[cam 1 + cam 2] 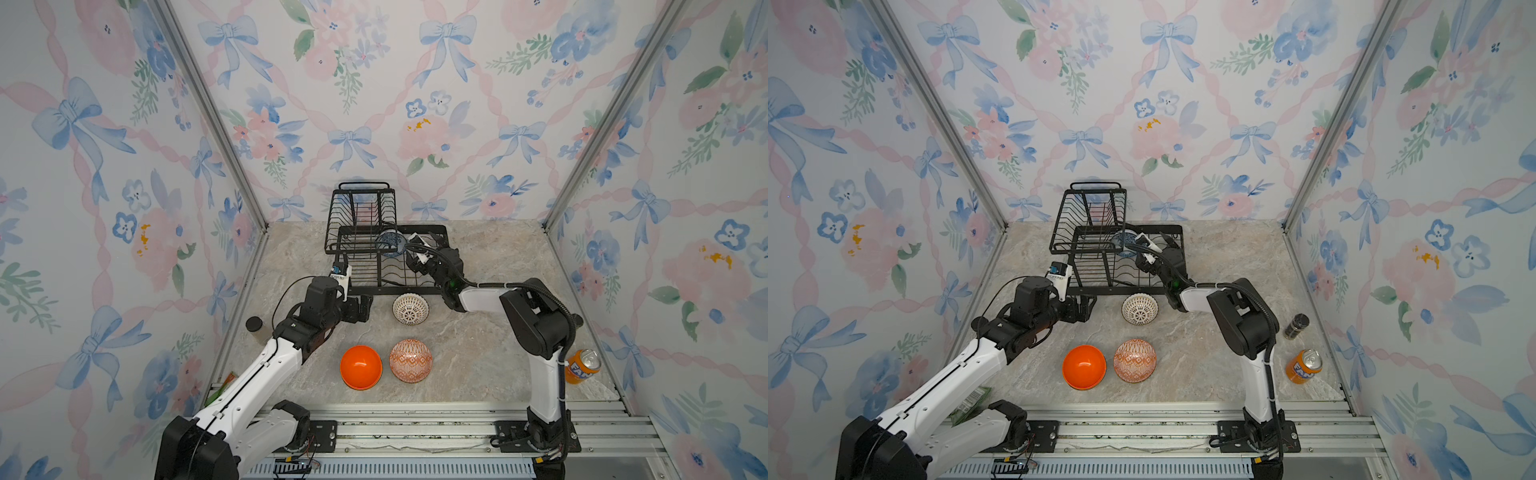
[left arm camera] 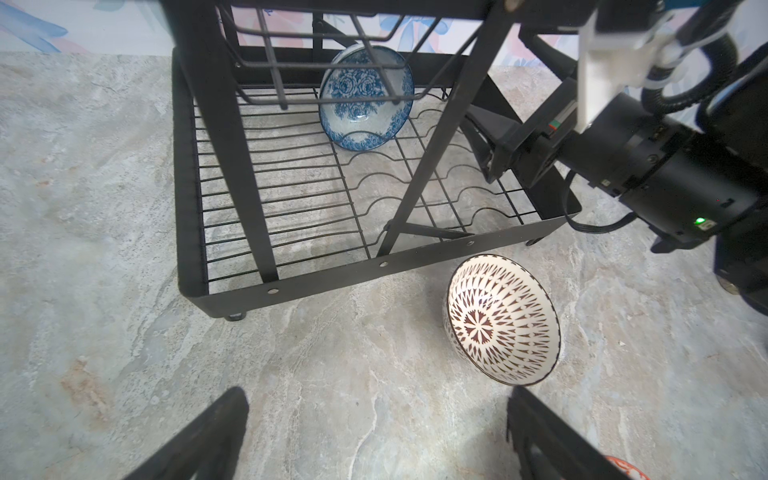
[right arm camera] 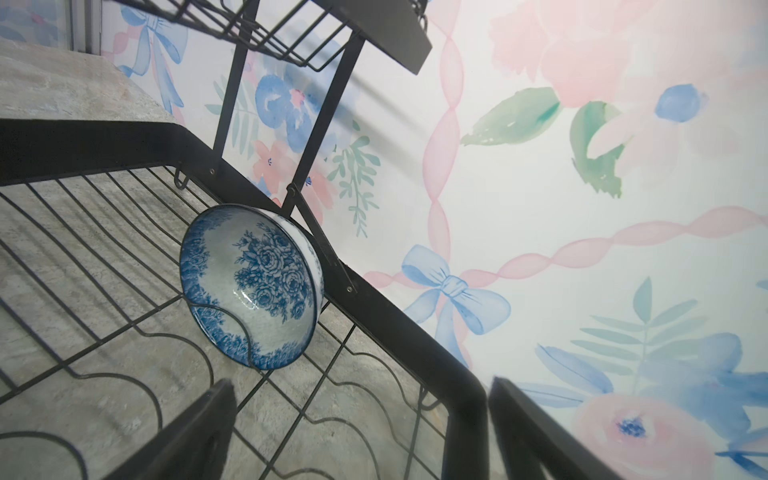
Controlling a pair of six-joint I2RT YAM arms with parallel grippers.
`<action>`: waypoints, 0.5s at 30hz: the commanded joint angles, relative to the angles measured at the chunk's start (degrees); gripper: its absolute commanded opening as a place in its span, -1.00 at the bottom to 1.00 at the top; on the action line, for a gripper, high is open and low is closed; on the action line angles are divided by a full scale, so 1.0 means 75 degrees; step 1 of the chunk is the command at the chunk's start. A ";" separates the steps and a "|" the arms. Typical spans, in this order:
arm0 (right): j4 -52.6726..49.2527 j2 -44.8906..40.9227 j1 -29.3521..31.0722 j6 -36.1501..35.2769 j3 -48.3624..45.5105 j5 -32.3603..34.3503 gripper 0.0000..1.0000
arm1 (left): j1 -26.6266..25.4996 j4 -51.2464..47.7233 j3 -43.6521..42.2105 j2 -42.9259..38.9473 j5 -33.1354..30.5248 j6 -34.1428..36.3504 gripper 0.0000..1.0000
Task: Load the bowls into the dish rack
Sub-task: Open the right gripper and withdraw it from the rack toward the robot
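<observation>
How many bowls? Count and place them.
4: blue-patterned bowl in the dish rack, white lattice bowl before it, orange bowl and orange-white bowl at the front. Others may be hidden.

Walls (image 1: 374, 62) papered with blue bows and pink flowers enclose a grey-beige marbled tabletop (image 1: 478, 353) on three sides. Silver aluminium rails (image 1: 415, 432) edge its front.

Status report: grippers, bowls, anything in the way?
Left gripper open, near white lattice bowl. Right gripper open, over dish rack. Blue-patterned bowl on edge in lower tray. Nothing blocking.
</observation>
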 commanded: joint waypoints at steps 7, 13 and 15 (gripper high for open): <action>-0.1621 -0.1903 -0.0094 0.1102 -0.0962 0.0954 0.93 | 0.0064 -0.0020 -0.0148 -0.0237 0.0059 -0.0060 0.96; -0.3864 -0.3548 -0.0072 0.1920 -0.1333 0.1266 0.93 | 0.0043 -0.0169 -0.0190 -0.0329 0.0016 -0.0130 0.96; -0.4632 -0.4043 -0.0047 0.2168 -0.1422 0.1251 0.93 | 0.0003 -0.0286 -0.0149 -0.0312 -0.0026 -0.0130 0.96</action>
